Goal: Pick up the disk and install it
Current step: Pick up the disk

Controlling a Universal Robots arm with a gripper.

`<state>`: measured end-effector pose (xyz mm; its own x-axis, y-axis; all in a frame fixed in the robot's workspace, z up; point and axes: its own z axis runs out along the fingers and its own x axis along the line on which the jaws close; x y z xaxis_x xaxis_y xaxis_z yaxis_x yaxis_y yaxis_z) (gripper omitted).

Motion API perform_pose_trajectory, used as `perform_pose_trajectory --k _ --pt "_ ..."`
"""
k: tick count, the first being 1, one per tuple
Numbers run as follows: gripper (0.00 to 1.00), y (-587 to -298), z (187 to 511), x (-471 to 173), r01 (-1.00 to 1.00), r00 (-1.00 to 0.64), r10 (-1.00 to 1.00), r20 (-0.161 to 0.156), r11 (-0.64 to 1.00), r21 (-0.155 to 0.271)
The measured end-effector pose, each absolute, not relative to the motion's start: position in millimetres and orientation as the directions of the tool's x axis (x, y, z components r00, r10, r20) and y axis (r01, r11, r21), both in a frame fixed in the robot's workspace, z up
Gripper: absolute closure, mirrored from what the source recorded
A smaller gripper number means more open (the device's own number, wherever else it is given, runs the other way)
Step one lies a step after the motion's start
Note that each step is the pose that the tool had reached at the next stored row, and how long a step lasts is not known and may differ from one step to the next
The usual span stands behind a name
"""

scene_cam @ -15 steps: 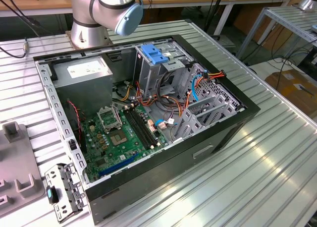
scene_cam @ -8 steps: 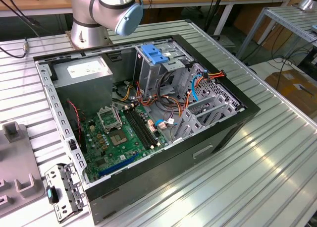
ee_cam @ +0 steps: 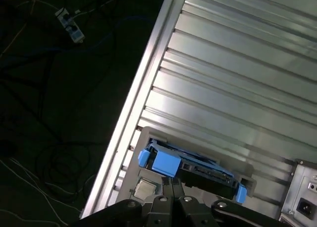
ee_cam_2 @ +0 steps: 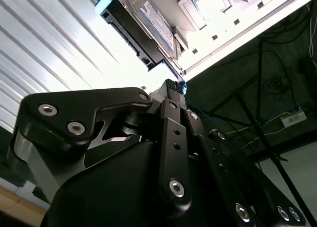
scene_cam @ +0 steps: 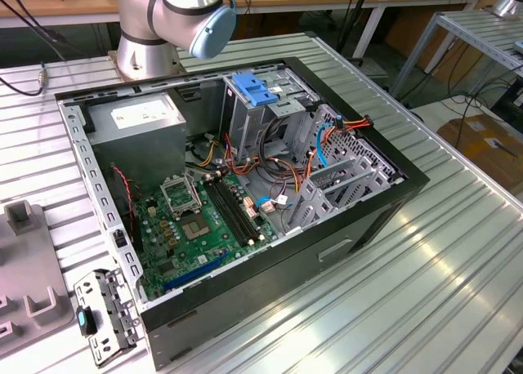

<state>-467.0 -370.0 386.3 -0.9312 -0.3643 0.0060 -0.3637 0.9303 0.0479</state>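
In the exterior view the arm (scene_cam: 176,15) is cut off at the picture's top edge. In both wrist views the gripper (ee_cam: 172,180) is mostly covered by its own black links. The fingertips are hard to make out, but they look pressed together with nothing between them. Beyond the table's edge the floor is dark, and little shows there except loose wires.

The open case (scene_cam: 270,296) lies on its side on the slatted table (scene_cam: 458,268). In it are a green board (scene_cam: 204,227), a grey box (scene_cam: 135,117) with a white label, and a metal cage (scene_cam: 270,121) topped by a blue bracket (scene_cam: 253,88). There are also orange and blue cables (scene_cam: 327,133), and the end of an orange one lies on the case's rim.

The disk (ee_cam: 198,171) stands on its edge in a grey holder (ee_cam: 144,137) at the table's edge, with its blue end toward the gripper. Whether the gripper and that end touch I cannot tell, since the fingers cover the gap.
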Motion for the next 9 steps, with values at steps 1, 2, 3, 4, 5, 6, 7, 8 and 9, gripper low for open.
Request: perform_pose_trajectory --k 1,2,3,4,5,6,7,8,9 --pt "0.89 -370.0 386.3 -467.0 -0.373 -0.928 -0.373 0.006 0.927 0.048" --pt "0.89 -370.0 386.2 -467.0 -0.389 -0.921 -0.390 0.006 0.920 0.048" --pt "0.89 -370.0 386.3 -467.0 -0.407 -0.913 -0.408 0.006 0.912 0.048" --pt "0.89 -370.0 386.3 -467.0 -0.423 -0.906 -0.424 0.006 0.905 0.048" --pt "0.89 -370.0 386.3 -467.0 -0.433 -0.901 -0.433 0.006 0.900 0.048" --pt "0.89 -370.0 386.3 -467.0 -0.442 -0.897 -0.443 0.006 0.896 0.048" --pt "0.89 -370.0 386.3 -467.0 -0.451 -0.892 -0.452 0.006 0.891 0.048" --pt "0.89 -370.0 386.2 -467.0 -0.459 -0.888 -0.460 0.006 0.887 0.048" --pt "0.89 -370.0 386.3 -466.9 -0.470 -0.882 -0.470 0.006 0.882 0.048"
